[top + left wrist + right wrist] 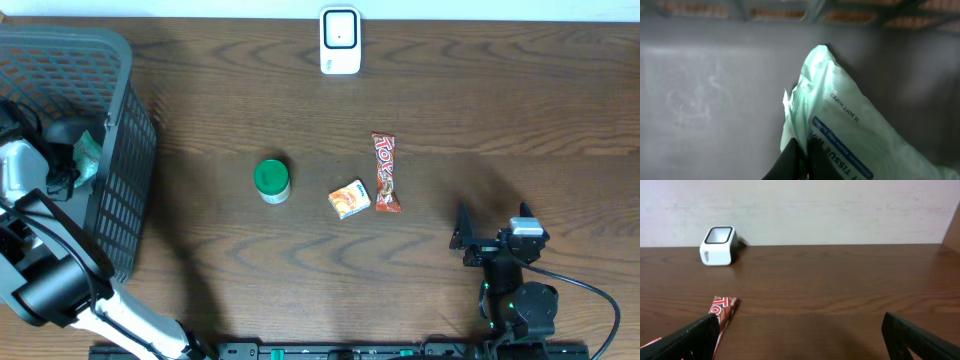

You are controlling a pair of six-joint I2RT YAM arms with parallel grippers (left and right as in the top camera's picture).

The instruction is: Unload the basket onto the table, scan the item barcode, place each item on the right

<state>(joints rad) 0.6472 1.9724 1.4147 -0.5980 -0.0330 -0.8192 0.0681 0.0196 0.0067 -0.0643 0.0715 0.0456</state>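
Inside the grey mesh basket (122,70) at the left, my left gripper (70,158) is shut on the edge of a pale green pack of tissue wipes (88,150). In the left wrist view the pack (850,125) fills the lower right, and my left gripper (804,150) pinches its crimped edge between two dark fingers, above the basket's grey floor (715,100). No barcode shows on it. The white barcode scanner (340,40) stands at the table's far edge. My right gripper (493,222) rests open at the front right, holding nothing.
On the table's middle lie a green-lidded jar (271,180), a small orange box (350,199) and a red candy bar (385,172). The right wrist view shows the scanner (718,245) far left and the candy bar (722,310) beside my left finger (695,337).
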